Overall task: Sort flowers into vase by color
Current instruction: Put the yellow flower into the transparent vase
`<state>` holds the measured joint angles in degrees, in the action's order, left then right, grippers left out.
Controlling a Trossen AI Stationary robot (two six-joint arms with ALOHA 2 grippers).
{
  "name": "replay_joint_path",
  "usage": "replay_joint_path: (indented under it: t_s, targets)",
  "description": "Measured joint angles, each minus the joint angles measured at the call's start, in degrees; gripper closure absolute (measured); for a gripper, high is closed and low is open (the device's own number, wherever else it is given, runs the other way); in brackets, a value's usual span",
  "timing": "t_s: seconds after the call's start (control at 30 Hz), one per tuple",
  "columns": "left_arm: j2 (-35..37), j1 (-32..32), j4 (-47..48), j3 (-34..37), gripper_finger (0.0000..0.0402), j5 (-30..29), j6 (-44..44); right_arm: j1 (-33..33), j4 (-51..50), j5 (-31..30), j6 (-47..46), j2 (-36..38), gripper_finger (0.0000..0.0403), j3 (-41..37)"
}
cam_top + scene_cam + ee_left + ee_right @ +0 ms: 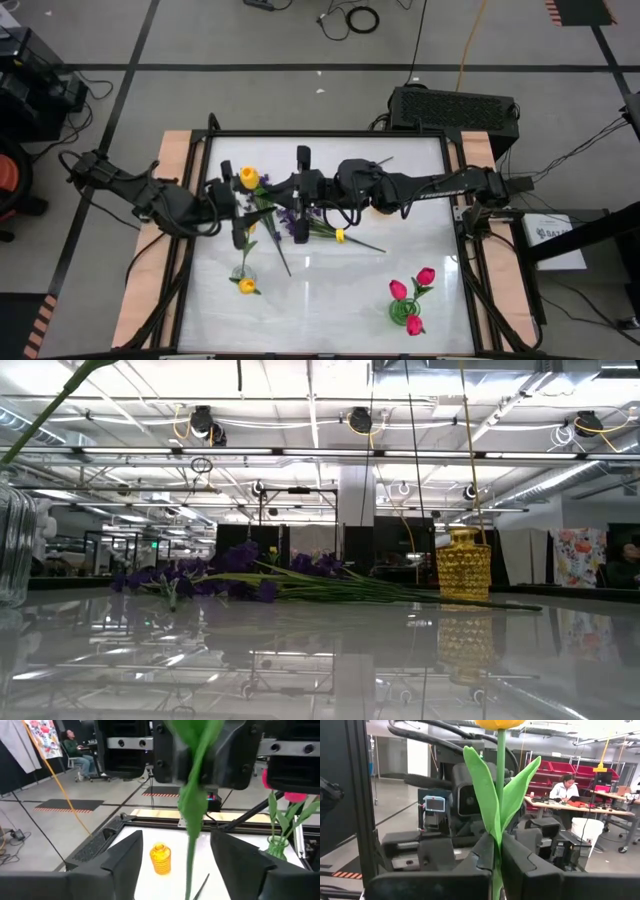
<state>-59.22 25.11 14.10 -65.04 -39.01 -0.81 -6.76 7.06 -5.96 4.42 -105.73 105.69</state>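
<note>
Over the glossy white table (pixel 330 300) — right gripper (pixel 496 865) clamps a yellow tulip (pixel 499 780), left gripper (pixel 175 857) apart.

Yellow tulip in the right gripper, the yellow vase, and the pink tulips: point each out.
yellow tulip (pixel 500 775), right wrist view, on its stem.
yellow vase (pixel 463 565), low view, on its body.
pink tulips (pixel 426 275), high view, on one bloom.

White glossy table (pixel 330 300): purple sprigs (pixel 215 578) lying flat; yellow vase (pixel 463 565) standing.
</note>
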Motion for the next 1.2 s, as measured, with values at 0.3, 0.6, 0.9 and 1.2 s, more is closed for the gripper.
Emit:
replay_joint_path:
  t_s: [0.3, 0.6, 0.9, 1.2]
  targets:
    - [0.15, 0.01, 0.58, 0.0, 0.0258, 2.17, -0.36, 0.0, -0.58, 0.0, -0.02, 0.07, 0.0395, 0.0]
    - [1.88, 0.03, 2.25, 0.02, 0.0348, 3.01, -0.34, 0.01, -1.65, -1.9, 1.16, 0.07, 0.0395, 0.0]
    - [3.1, -0.01, 4.46, 0.04, 0.0379, 7.07, -0.58, 0.0, -1.65, -1.44, 1.17, 0.09, 0.0395, 0.0]
    - [1.99, -0.52, 4.13, 0.76, 0.0294, 7.73, -3.25, 0.04, -1.22, -1.62, 1.21, 0.09, 0.0395, 0.0]
